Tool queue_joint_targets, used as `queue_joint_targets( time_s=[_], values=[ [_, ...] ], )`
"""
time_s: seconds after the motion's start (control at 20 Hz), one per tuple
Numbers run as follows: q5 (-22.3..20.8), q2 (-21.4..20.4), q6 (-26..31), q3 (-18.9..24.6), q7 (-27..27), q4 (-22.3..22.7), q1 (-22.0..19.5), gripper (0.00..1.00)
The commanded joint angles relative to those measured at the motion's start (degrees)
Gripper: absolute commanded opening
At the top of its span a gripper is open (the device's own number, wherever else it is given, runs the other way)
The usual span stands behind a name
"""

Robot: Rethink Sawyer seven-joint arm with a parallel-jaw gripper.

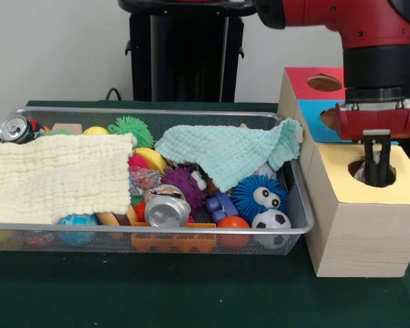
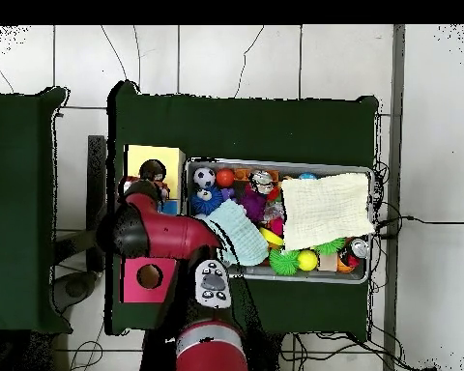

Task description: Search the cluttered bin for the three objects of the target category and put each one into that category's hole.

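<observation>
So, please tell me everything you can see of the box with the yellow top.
The box with the yellow top is a pale block that looks like light wood or plywood, with fine layered lines on its sides. Its flat top is yellow with one round hole. It stands upright on the dark green table cover, right beside the wire mesh bin, with the blue-topped box directly behind it. The gripper reaches down into the hole; whether it touches the rim is unclear.

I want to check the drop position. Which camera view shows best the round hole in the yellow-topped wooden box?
The front view: the round hole in the yellow-topped pale wooden box faces the camera, with the pincer reaching down into it. The overhead view shows only the yellow top; the red arm partly covers the hole.
</observation>
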Motion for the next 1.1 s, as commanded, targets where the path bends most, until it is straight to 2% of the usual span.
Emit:
queue_joint_targets(
  time_s=[0.05,0.2,0.4,0.55,0.8,1.1],
  values=[
    [-1.3,-9.5,18.5,-2.0,5.3,3.8,1.8,0.00],
    [-1.8,-13.7,25.8,-3.5,4.5,2.0,1.9,0.00],
    [-1.9,-16.1,30.5,-2.6,4.5,1.2,0.7,0.00],
    [-2.4,-16.9,31.3,-2.2,4.5,1.2,0.1,0.00],
    [-2.8,-19.5,35.6,-2.7,4.7,0.5,0.3,0.00],
    [-3.8,-19.0,33.4,-3.3,5.0,1.3,0.6,0.00]
  ],
)
